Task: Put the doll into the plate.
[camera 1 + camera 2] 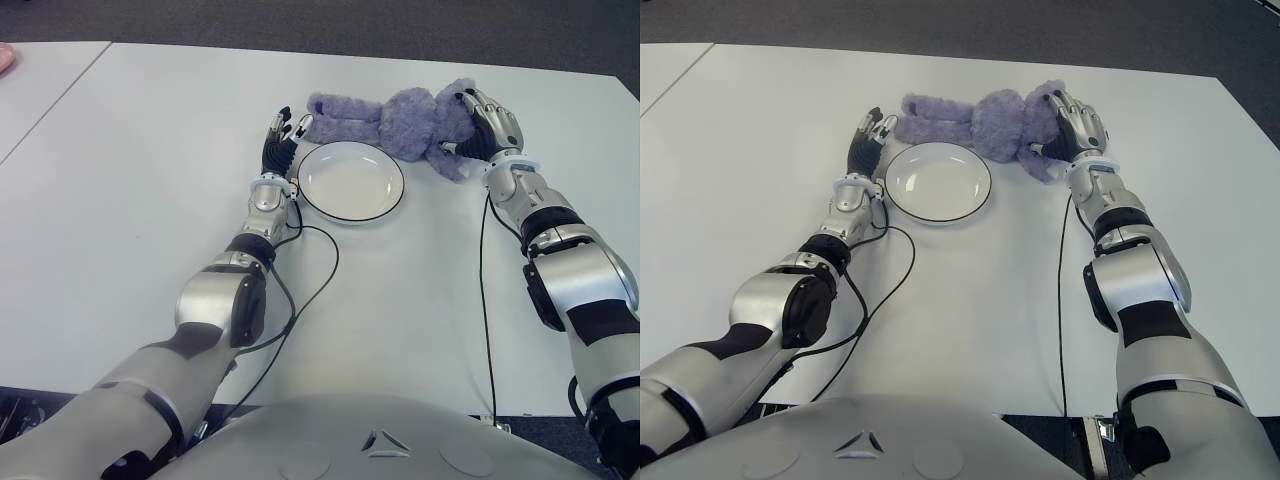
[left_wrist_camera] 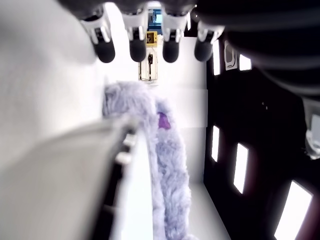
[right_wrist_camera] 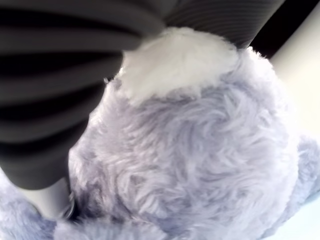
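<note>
The doll point(image 1: 400, 118), a limp purple plush, lies stretched across the upper centre of the eye views, on the table point(image 1: 150, 180) just beyond the plate point(image 1: 352, 181) and not yet in it; its head end is at the right and its legs trail left, past the plate's far rim. The right robot hand point(image 1: 482, 125) is curled over the head, fingers wrapped into the fur, and the right wrist view shows the plush pressed close against the palm, so it looks like a grasp, though how firm I cannot tell. The left robot hand point(image 1: 280, 135) shows at the plate's upper left beside the doll's feet, its fingers point(image 2: 137, 47) straight and spread, holding nothing. The risks as I judge them: a grip on the head alone leaves the long body dangling, so legs may drag over the rim, tip or shove the light plate, or end up hanging outside it; soft fur may slip from the fingers in the lift; the left robot hand stands so near the rim that a small move could knock the plate aside; the doll is longer than the plate is wide, so it may need folding to sit inside.
</note>
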{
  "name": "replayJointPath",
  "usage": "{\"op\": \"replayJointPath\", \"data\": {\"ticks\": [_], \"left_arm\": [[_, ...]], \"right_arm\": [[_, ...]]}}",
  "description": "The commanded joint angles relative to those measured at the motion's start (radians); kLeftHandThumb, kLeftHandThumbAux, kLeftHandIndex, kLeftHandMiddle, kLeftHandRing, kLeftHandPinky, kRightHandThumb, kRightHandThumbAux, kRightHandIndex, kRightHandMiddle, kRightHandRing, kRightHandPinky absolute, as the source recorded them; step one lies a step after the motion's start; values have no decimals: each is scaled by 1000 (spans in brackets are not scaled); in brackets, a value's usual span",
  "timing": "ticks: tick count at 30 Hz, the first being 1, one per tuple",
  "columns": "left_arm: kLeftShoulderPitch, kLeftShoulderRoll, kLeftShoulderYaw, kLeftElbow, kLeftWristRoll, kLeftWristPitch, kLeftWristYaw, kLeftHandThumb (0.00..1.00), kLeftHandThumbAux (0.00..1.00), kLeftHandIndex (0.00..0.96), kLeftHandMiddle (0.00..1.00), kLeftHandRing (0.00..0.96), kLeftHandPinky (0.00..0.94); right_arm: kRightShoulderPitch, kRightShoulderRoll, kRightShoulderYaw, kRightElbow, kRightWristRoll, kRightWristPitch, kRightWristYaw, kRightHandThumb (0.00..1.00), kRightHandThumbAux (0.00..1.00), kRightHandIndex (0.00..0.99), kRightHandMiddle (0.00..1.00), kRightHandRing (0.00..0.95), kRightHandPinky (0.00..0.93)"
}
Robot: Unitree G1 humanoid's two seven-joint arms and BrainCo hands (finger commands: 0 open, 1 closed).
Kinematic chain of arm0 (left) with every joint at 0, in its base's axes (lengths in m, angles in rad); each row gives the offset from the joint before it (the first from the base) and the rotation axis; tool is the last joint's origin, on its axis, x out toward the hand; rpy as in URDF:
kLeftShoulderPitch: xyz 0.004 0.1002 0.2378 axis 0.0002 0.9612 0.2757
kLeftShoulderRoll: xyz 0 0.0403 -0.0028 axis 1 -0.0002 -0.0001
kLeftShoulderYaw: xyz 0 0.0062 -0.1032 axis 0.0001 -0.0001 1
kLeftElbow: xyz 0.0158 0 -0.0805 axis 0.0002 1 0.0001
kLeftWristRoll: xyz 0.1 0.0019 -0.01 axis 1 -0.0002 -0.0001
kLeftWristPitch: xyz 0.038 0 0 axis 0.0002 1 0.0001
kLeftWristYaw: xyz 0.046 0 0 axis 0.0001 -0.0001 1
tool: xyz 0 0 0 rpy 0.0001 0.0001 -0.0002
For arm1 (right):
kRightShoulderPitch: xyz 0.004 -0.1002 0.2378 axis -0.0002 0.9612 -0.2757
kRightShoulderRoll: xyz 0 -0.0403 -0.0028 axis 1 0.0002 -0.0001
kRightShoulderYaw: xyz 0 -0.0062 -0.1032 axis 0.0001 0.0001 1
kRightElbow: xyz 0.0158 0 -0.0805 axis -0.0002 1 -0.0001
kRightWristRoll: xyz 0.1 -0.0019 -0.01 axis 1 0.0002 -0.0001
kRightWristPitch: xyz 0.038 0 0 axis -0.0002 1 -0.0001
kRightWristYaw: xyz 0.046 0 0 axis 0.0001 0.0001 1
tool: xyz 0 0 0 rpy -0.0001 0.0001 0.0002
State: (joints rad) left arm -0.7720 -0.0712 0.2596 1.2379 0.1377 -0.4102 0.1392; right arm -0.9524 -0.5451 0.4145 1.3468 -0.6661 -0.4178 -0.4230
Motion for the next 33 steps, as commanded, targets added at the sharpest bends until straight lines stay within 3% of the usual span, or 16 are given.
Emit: {"op": "replayJointPath", "data": {"ticks": [1,20,24,25,28,31,33], "left_arm": [[196,-12,16,134,-11,98,1,0,399,0,13,11,38],[208,0,17,132,-17,83,-22,0,409,0,20,19,46],[208,2,20,132,-22,84,-29,0,404,0,22,20,45],[208,3,21,132,-23,84,-31,0,401,0,22,21,45],[210,6,19,131,-24,81,-35,0,398,0,22,21,44],[216,9,12,131,-20,74,-34,0,391,0,20,19,43],[217,10,9,131,-19,72,-33,0,388,0,20,19,42]], "right_arm": [[78,57,14,9,4,-8,76,155,712,145,56,95,142],[116,107,10,-1,37,-37,79,141,757,225,127,122,187],[115,111,6,-2,50,-40,94,217,758,282,211,256,342],[114,112,1,-2,58,-41,107,384,746,332,320,363,436],[110,114,-15,-1,82,-42,140,586,732,393,452,492,551],[103,113,-33,-1,106,-42,172,659,722,424,647,669,723],[101,114,-43,-2,118,-42,186,678,720,432,707,721,770]]}}
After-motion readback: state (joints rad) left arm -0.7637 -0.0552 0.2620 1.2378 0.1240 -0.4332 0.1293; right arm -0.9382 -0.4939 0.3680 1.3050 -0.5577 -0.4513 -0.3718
